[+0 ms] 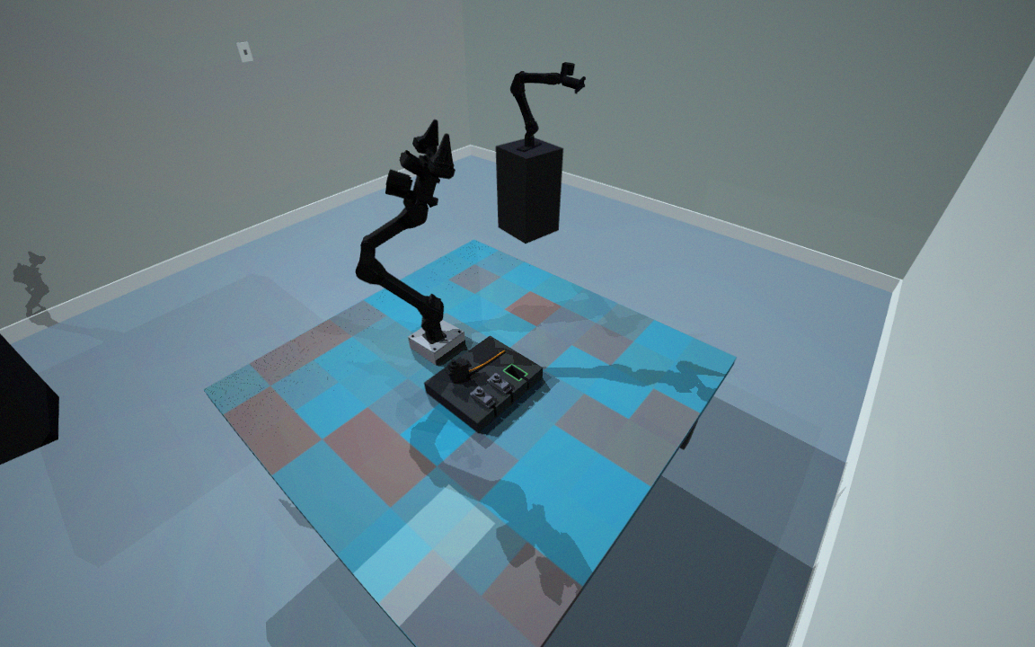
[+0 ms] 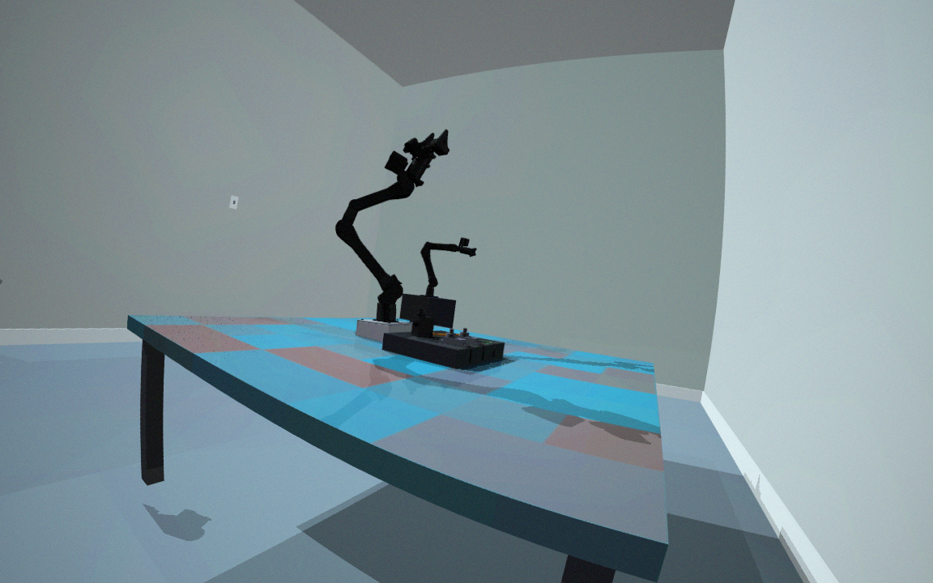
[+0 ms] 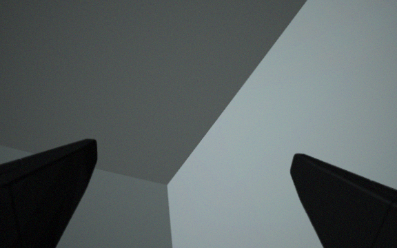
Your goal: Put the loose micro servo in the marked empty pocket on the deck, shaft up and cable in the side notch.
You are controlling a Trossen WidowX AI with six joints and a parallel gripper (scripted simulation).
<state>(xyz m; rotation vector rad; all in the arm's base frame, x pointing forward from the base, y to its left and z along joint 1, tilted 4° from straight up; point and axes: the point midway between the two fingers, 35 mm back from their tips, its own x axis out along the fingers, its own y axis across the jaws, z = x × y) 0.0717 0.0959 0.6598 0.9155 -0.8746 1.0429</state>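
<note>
Above the worktop point(image 1: 586, 458) point(image 2: 484, 464), your claw point(image 1: 440, 129) point(image 2: 438, 133) point(image 3: 197, 156) points upward, its fingers spread wide with nothing between them. On the black deck point(image 1: 481, 414) point(image 2: 426, 349), an orange cable point(image 1: 489, 359) runs from a dark upright block point(image 1: 459, 369) point(image 2: 423, 324). You cannot clearly distinguish the loose servo there. The green-edged pocket point(image 1: 515, 372) is unfilled, beside two gray servos.

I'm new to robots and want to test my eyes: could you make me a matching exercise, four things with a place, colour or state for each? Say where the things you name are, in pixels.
1. black two-fingered gripper point(image 1: 439, 138) point(image 2: 438, 135) point(image 3: 197, 156)
2. square pocket outline point(image 1: 515, 372)
3. thin straight cable point(image 1: 488, 360)
4. boxy metal-look arm base point(image 1: 423, 350) point(image 2: 369, 329)

A. orange
B. open, raised
C. pale grey
D. green

1-B, 2-D, 3-A, 4-C
</note>
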